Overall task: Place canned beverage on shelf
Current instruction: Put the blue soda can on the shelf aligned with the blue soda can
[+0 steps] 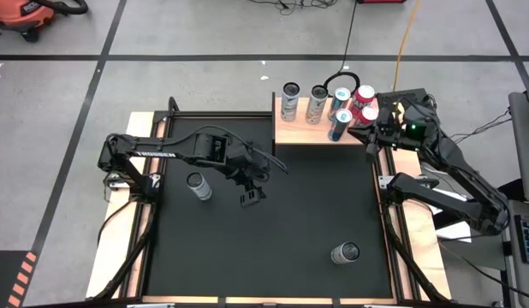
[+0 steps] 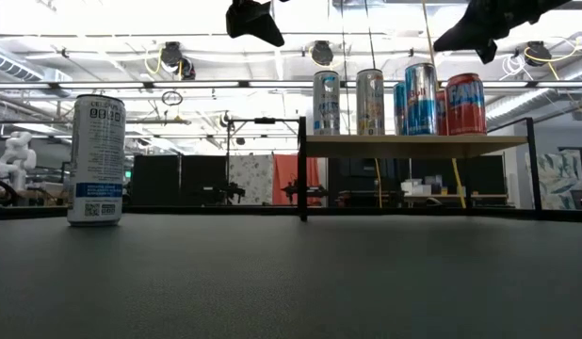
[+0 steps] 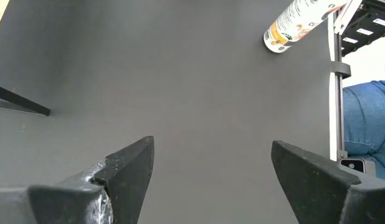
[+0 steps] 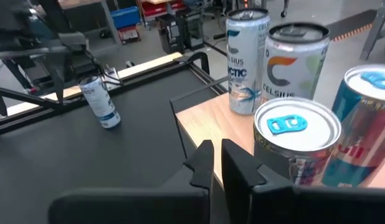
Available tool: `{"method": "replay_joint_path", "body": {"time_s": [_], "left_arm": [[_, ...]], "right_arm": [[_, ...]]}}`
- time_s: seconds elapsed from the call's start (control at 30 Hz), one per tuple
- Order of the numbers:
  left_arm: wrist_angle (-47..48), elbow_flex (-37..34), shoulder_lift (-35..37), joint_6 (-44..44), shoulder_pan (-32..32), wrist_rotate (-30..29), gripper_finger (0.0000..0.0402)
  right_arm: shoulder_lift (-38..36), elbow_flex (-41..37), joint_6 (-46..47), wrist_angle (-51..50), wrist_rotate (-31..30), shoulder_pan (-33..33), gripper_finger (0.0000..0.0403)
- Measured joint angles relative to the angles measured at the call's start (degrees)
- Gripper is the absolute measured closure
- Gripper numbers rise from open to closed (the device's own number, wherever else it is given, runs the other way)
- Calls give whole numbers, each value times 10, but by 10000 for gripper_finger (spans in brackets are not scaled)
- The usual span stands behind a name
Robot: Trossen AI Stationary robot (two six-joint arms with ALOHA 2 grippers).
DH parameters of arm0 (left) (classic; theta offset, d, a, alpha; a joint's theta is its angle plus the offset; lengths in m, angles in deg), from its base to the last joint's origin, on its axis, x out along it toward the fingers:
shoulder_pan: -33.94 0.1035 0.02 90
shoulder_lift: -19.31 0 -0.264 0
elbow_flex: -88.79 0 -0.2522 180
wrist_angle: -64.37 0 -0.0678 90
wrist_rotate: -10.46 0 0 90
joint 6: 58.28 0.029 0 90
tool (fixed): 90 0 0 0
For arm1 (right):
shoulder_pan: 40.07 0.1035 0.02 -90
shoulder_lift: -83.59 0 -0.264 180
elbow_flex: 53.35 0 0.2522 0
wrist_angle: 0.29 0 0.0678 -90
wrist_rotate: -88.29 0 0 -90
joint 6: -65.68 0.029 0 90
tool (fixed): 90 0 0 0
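The light wooden shelf (image 1: 309,130) stands at the far edge of the black mat and bears several upright cans (image 1: 290,101). My right gripper (image 4: 216,163) is shut on nothing. It hovers at the shelf's right end (image 1: 371,141), just beside a can with a blue tab (image 4: 296,146). My left gripper (image 3: 208,168) hangs open over the middle of the mat (image 1: 250,195) with nothing between its fingers. One white can (image 1: 199,185) stands upright on the mat just left of it, and another can (image 1: 345,252) stands near the mat's near right corner.
The shelf's left half has bare wood (image 4: 208,121) in front of two Celsius cans (image 4: 247,59). A black rail frame (image 1: 384,214) borders the mat. A person's jeans (image 3: 367,118) show beyond the table's edge in the left wrist view.
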Motion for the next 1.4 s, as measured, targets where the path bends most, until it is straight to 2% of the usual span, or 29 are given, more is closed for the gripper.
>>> {"method": "replay_joint_path", "body": {"time_s": [0.37,0.53,0.93,1.03,1.4], "left_arm": [[0,0,0,5,0,0,79],[0,0,0,5,0,0,79],[0,0,0,5,0,0,79],[0,0,0,5,0,0,79],[0,0,0,5,0,0,79]], "right_arm": [[32,0,-12,-1,-8,30,402],[45,0,-15,2,-52,42,402],[61,0,-16,29,-56,45,403],[64,0,-15,29,-84,45,403],[65,0,-5,29,-101,45,403]]}}
